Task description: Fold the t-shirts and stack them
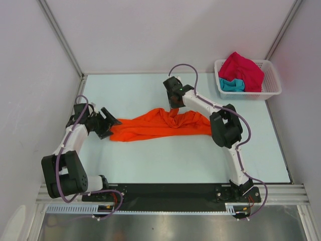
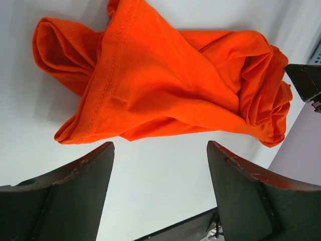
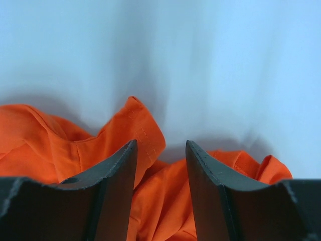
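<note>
A bright orange t-shirt (image 1: 160, 125) lies crumpled in a long bunch across the middle of the table. My left gripper (image 1: 111, 122) sits just off its left end, open, with only bare table between the fingers (image 2: 160, 146); the cloth (image 2: 165, 85) starts slightly beyond the fingertips. My right gripper (image 1: 174, 105) hovers over the bunch's upper middle. Its jaws (image 3: 160, 145) stand apart, with orange folds (image 3: 50, 140) beneath and between them and a stitched hem (image 3: 143, 125) rising beside the left finger. A crimson-pink t-shirt (image 1: 243, 70) and a teal one (image 1: 231, 84) are piled in the basket.
The white lattice basket (image 1: 273, 86) stands at the back right corner. White walls enclose the pale table (image 1: 175, 160) on three sides. A black rail (image 1: 165, 191) with both arm bases runs along the near edge.
</note>
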Controlling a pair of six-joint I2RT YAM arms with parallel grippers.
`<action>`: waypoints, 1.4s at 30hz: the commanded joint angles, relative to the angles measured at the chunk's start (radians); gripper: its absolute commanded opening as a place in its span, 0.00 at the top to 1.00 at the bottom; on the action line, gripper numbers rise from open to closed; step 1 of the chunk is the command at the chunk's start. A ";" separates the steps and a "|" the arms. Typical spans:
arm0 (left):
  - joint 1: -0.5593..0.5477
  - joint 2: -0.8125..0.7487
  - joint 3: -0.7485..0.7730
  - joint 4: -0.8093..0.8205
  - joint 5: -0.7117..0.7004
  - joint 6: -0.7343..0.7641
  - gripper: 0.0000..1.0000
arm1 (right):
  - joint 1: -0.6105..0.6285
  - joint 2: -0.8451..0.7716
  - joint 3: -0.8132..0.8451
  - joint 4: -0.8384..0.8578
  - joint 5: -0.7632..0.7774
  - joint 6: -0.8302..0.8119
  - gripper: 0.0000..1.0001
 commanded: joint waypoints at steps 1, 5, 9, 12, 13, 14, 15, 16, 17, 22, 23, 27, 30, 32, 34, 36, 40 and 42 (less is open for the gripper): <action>0.007 0.003 0.029 0.018 -0.013 -0.004 0.20 | 0.004 0.005 0.006 0.023 -0.011 -0.002 0.52; 0.009 0.019 0.042 0.007 -0.061 -0.005 0.20 | 0.011 0.023 0.015 0.023 -0.030 0.012 0.52; 0.007 0.071 0.102 -0.028 -0.148 0.006 0.20 | 0.016 0.039 0.018 0.019 -0.033 0.020 0.52; 0.009 0.119 0.148 -0.045 -0.248 0.006 0.20 | 0.016 0.042 0.017 0.019 -0.036 0.023 0.52; 0.007 0.131 0.159 -0.046 -0.271 0.006 0.20 | 0.015 0.045 0.017 0.020 -0.037 0.024 0.52; 0.007 0.157 0.185 -0.046 -0.289 0.006 0.20 | 0.015 0.046 0.017 0.022 -0.040 0.024 0.53; 0.007 0.174 0.197 -0.046 -0.323 0.007 0.19 | 0.013 0.048 0.017 0.022 -0.044 0.024 0.52; 0.009 0.206 0.211 -0.048 -0.332 0.009 0.19 | 0.013 0.051 0.017 0.022 -0.044 0.026 0.53; 0.009 0.223 0.246 -0.050 -0.341 0.012 0.19 | 0.013 0.053 0.017 0.023 -0.048 0.027 0.53; 0.009 0.335 0.344 -0.050 -0.363 -0.002 0.19 | 0.013 0.056 0.011 0.025 -0.065 0.036 0.55; 0.007 0.349 0.354 -0.043 -0.360 -0.008 0.19 | 0.013 0.054 0.011 0.026 -0.068 0.038 0.55; 0.006 0.404 0.378 -0.016 -0.320 -0.049 0.20 | 0.013 0.053 0.006 0.031 -0.073 0.040 0.57; -0.006 0.431 0.391 -0.011 -0.292 -0.059 0.20 | 0.011 0.048 0.000 0.034 -0.076 0.040 0.57; -0.026 0.435 0.386 -0.010 -0.289 -0.063 0.20 | 0.008 0.045 -0.009 0.040 -0.079 0.040 0.57; -0.051 0.441 0.386 -0.002 -0.288 -0.068 0.20 | 0.005 0.046 -0.012 0.043 -0.082 0.040 0.57; -0.068 0.455 0.389 0.007 -0.274 -0.071 0.20 | 0.005 0.046 -0.017 0.045 -0.083 0.040 0.58; -0.121 0.480 0.409 0.015 -0.263 -0.082 0.21 | 0.004 0.037 -0.028 0.048 -0.083 0.041 0.58; -0.137 0.495 0.415 0.015 -0.265 -0.082 0.21 | 0.001 0.036 -0.037 0.052 -0.085 0.041 0.58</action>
